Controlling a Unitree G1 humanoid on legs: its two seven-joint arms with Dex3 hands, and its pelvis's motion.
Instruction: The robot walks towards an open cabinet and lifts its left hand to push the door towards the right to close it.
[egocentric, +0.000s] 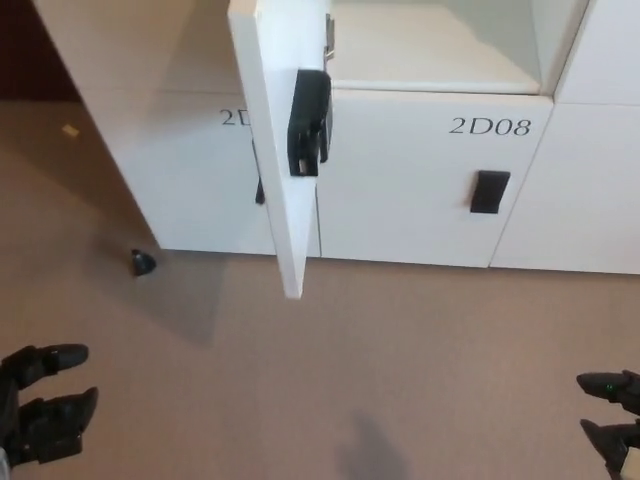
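A white cabinet door (272, 140) swings out toward me, edge-on, with a black handle (308, 122) on its right face. Behind it the open compartment (430, 45) shows a pale shelf. Below sit closed white doors, one labelled 2D08 (484, 127) with a black handle (489, 191). My left hand (42, 405) hangs low at the bottom left, fingers apart, holding nothing. Far from the door, my right hand (612, 420) shows at the bottom right corner with its fingers apart and holds nothing.
A small dark doorstop (143, 263) sits on the tan carpet (400, 370) left of the cabinet. A yellowish scrap (70, 130) lies farther back on the left. A dark wall (25, 50) fills the upper left corner.
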